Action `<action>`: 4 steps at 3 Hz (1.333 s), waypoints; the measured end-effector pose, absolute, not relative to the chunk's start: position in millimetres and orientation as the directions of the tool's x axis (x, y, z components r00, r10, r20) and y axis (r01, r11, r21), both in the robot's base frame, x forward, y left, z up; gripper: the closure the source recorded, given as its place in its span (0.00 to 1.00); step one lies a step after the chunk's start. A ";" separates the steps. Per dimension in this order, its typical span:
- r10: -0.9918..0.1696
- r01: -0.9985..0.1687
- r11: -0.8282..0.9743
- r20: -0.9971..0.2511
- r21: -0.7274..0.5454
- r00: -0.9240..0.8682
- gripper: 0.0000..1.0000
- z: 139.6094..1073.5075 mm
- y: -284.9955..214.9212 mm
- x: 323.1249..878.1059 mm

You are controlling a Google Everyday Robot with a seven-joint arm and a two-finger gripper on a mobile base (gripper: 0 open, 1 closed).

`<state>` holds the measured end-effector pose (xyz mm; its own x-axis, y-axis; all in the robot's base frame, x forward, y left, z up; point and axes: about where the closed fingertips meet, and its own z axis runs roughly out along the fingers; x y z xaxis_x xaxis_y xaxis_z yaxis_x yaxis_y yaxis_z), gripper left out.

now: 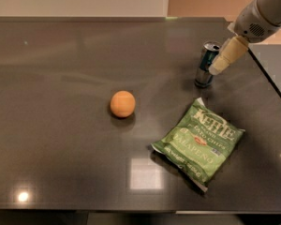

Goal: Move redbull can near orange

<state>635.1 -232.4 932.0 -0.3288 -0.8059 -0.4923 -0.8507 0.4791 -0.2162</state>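
The redbull can, slim, blue and silver, stands upright on the dark table at the right rear. The orange, a small round fruit, sits near the table's middle, well left of the can and nearer the front. My gripper comes down from the upper right on a white arm, and its cream tip sits against the can's upper right side, overlapping it in this view. I cannot see whether it touches the can.
A green Kettle jalapeño chip bag lies flat in front of the can, right of the orange. The dark glossy table ends at its right edge just beyond the can, with a pale wall behind.
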 end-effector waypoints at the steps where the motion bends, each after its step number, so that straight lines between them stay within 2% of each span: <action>1: -0.791 -0.855 0.487 -0.507 -0.180 -0.343 0.00 920.6 -227.3 645.1; 2: -0.779 -0.858 0.489 -0.519 -0.155 -0.351 0.12 913.6 -222.2 650.0; 4: -0.760 -0.864 0.489 -0.545 -0.120 -0.354 0.59 911.9 -216.1 653.3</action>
<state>653.3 -216.1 911.9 -0.3544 -0.7596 -0.5454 -0.8640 0.4890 -0.1196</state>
